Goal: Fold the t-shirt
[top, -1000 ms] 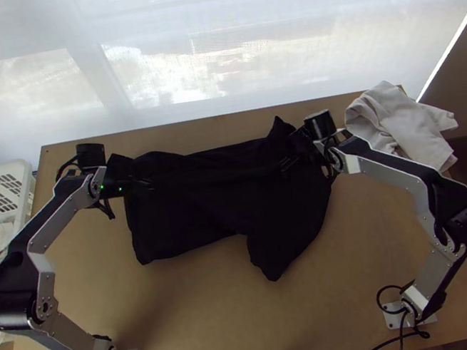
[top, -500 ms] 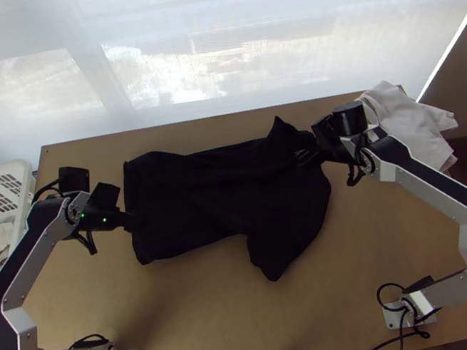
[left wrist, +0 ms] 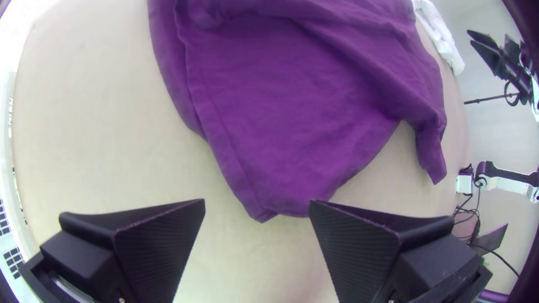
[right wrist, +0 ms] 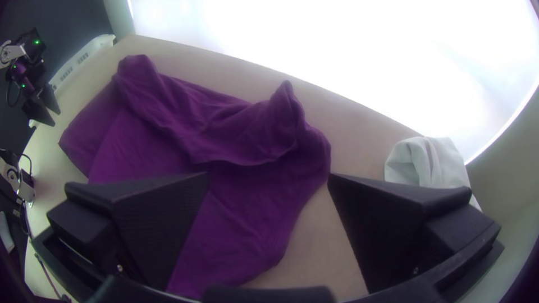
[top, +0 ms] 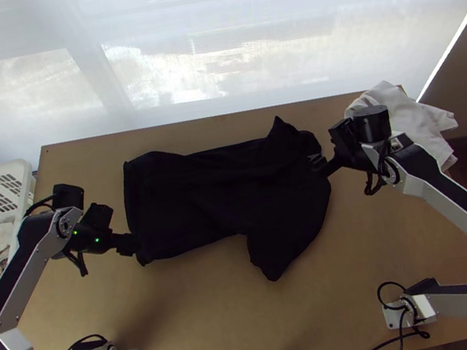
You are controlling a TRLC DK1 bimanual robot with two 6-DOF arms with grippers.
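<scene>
Black t-shirt across the tabletop, a spread claw near each end.
The left claw, its fingers apart by the near hem corner, should dip low and pinch every layer before lifting; the right claw, also parted, at what looks like the shoulder end, would do best to grip and rise in step. The t-shirt's long axis runs left to right: hem leftward, shoulders rightward, one sleeve jutting toward the near side.
</scene>
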